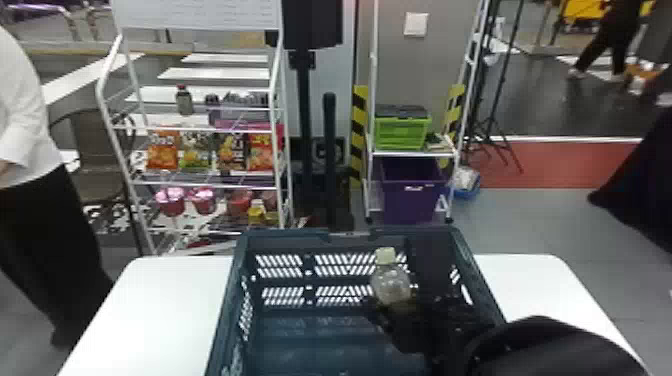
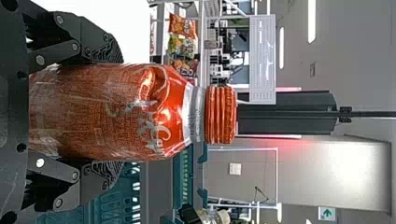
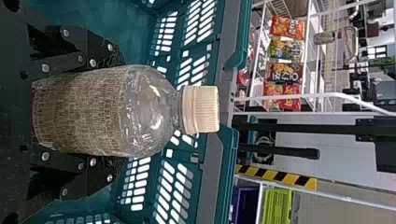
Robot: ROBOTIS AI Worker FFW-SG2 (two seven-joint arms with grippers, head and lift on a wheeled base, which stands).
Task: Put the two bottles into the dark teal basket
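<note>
By the right gripper, a clear plastic bottle with a cream ribbed cap and a text-covered label is held cap up, its body clasped between the two black fingers. In the head view it is seen within the outline of the dark teal slatted plastic basket; how low it is held against the rim cannot be told.

By the left gripper, a red-wrapped bottle with a red ribbed cap and a silvery neck band is held upright, its sides gripped by both fingers. The basket is seen past it in the left wrist view, and the gap between them cannot be judged.

The basket is set on a white table, with white tabletop seen to either side of it. Beyond the table, bright snack bags and pink-lidded cups are held on a white metal rack. Farther right, a lime-green crate is placed on a shelf above a purple bin.
</note>
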